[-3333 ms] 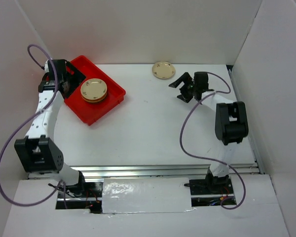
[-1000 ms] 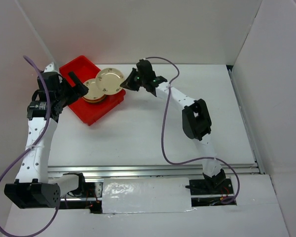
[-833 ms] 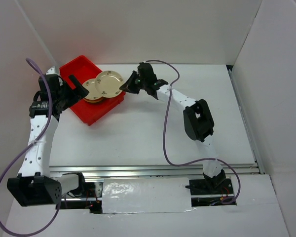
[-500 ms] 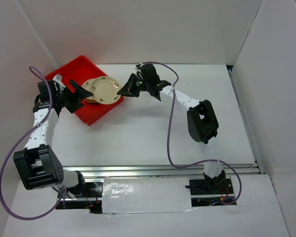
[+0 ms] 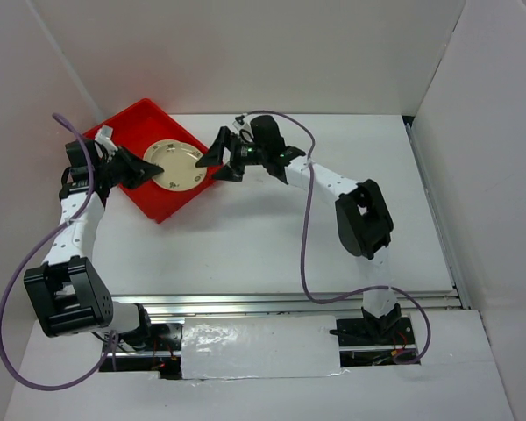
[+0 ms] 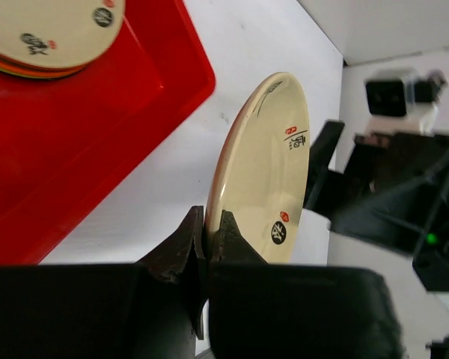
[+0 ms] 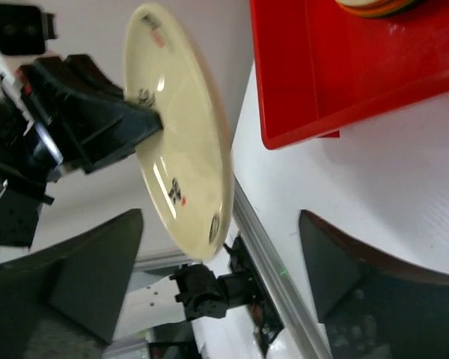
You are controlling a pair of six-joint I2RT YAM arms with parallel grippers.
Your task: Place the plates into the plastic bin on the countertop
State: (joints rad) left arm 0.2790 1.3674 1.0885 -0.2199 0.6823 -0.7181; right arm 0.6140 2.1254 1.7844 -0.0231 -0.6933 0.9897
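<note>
Left gripper (image 5: 138, 170), top view: jaws pinched on the rim of a beige plate (image 5: 177, 167). The plate is held up over the right-hand part of the plastic bin (image 5: 133, 117), which rests on the countertop (image 5: 272, 228). Right gripper (image 5: 219, 160) reaches over the bin's right wall, jaws spread, on the plate's far side.

Left wrist view: both fingers (image 6: 181, 250) press on the plate's thin lip, and the plate stands nearly edge-on. Seen from here it is beside the bin's wall rather than plainly inside it, so how far over the bin it sits cannot be told. A stack of plates (image 6: 49, 30) lies in the bin, a beige one on top with orange and green edges under it (the count is not readable). The rest of the bin floor in sight is bare red.

Right wrist view: the right fingers (image 7: 90, 284) are wide apart and touch nothing. The plate, held only by the left gripper, hangs between them and apart from the bin.

Handling, as a judgement: the plate looks rigid, glossy and probably light. It is likely to be slippery and to chip if dropped. Only the rim offers a hold, and a pinch at one point may let it swing.
</note>
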